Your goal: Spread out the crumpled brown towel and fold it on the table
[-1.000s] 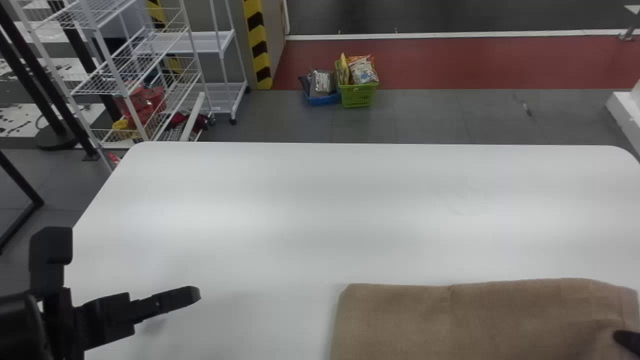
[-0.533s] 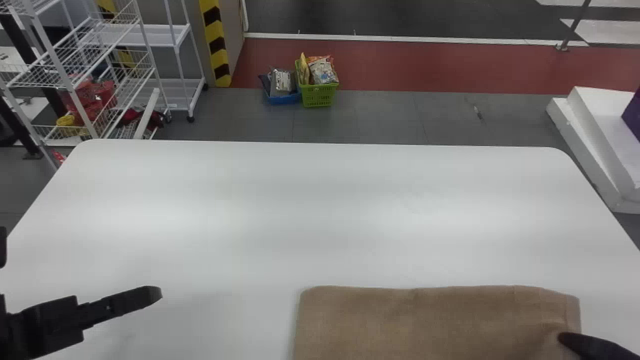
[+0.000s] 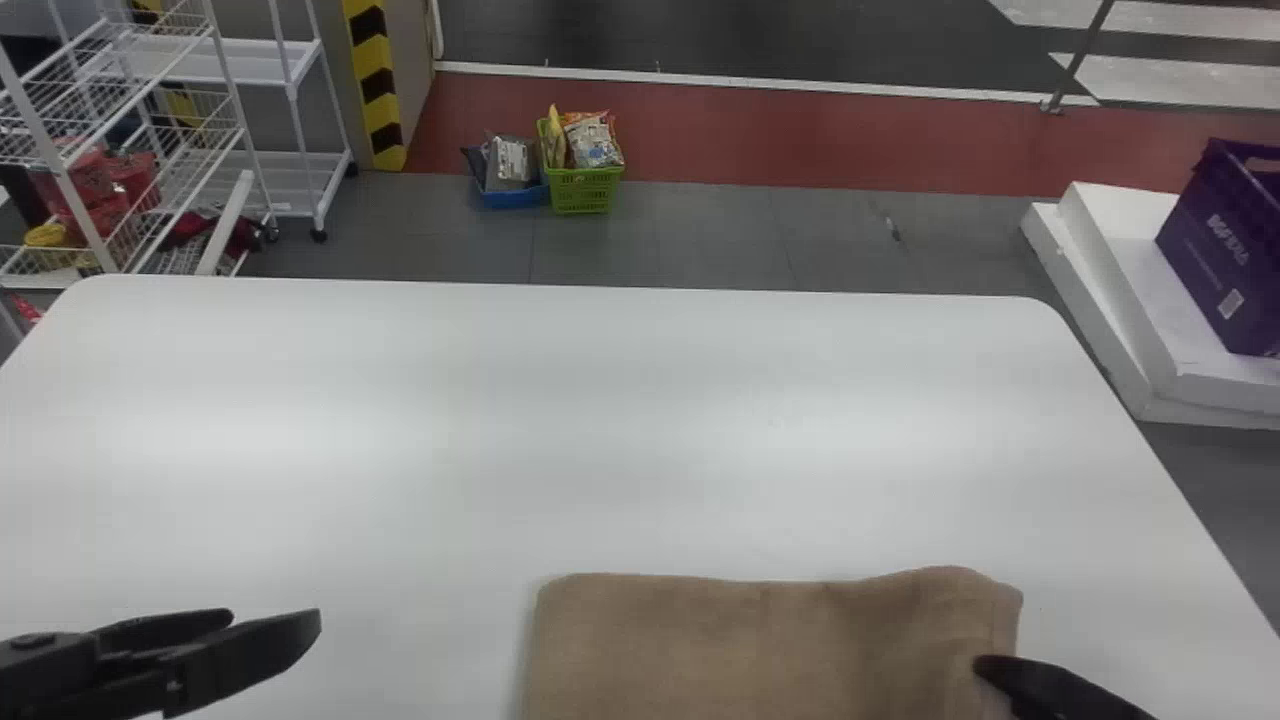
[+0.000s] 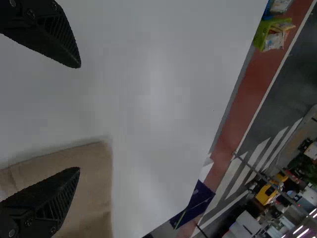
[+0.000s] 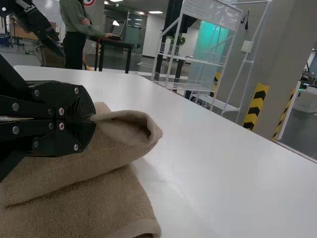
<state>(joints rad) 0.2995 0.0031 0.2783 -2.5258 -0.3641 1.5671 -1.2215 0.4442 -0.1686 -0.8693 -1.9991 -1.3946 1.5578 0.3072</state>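
Since the earlier frame, our view swings right, and the right side of the brown towel (image 3: pixel 770 650) now sits further inward, its far edge humped there. Our right pincer (image 3: pixel 1000 672) clamps that side; our left pincer (image 3: pixel 272 617), left of the towel, has its tips apart. We count one towel, well short of the worktop's (image 3: pixel 600 430) far edge, and two pincers.

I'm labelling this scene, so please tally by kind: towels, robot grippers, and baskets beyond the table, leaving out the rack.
Towels: 1 (brown towel)
Grippers: 2 (left gripper, right gripper)
Baskets: 3 (green basket, blue basket, purple basket)
Total: 6
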